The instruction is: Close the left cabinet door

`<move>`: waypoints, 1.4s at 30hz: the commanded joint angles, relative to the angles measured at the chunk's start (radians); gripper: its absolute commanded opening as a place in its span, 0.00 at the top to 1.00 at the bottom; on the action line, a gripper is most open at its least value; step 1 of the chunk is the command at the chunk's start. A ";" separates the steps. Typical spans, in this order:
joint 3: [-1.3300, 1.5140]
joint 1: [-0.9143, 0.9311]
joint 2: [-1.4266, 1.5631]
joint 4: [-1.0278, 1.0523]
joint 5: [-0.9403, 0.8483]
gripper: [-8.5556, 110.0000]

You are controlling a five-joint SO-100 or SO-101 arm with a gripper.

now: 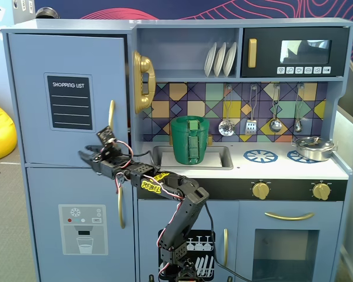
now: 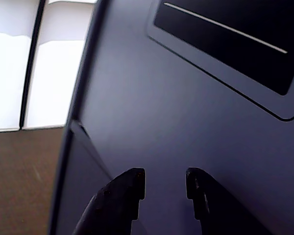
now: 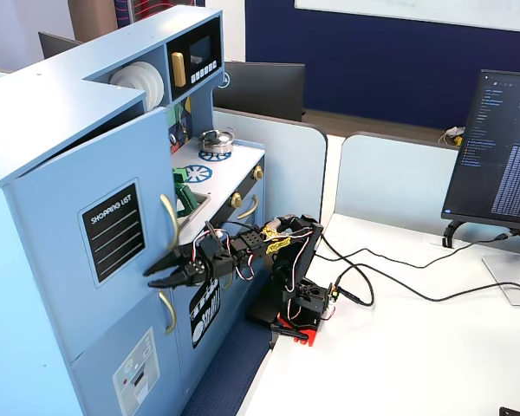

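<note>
The left cabinet door [image 1: 35, 88] is light blue with a black "SHOPPING LIST" panel [image 1: 69, 101] and a curved gold handle [image 1: 111, 117]. It stands slightly ajar, with a dark gap under the cabinet top in a fixed view [image 3: 95, 130]. My gripper [image 1: 84, 156] is open and empty, its tips at the door face below the panel and left of the handle. It also shows in the other fixed view [image 3: 153, 276]. In the wrist view the gripper [image 2: 165, 180] points at the door [image 2: 161, 107], with the panel [image 2: 235, 34] at upper right.
Below is the door with the dispenser graphic [image 1: 82, 226] and its gold handle [image 1: 121, 205]. A green basket [image 1: 189, 140] sits in the sink, and a gold phone [image 1: 142, 79] hangs beside the door. The arm base [image 3: 295, 308] and cables lie on the white desk, with a monitor [image 3: 503, 156] at right.
</note>
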 commanded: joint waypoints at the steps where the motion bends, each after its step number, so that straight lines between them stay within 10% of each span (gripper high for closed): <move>1: -0.060 0.049 0.029 -0.052 0.009 0.93; 19: -0.089 0.097 -0.012 -0.057 0.021 0.93; 28: 0.227 0.028 0.460 0.454 0.175 0.93; 42: 0.723 0.943 0.904 1.381 0.089 0.93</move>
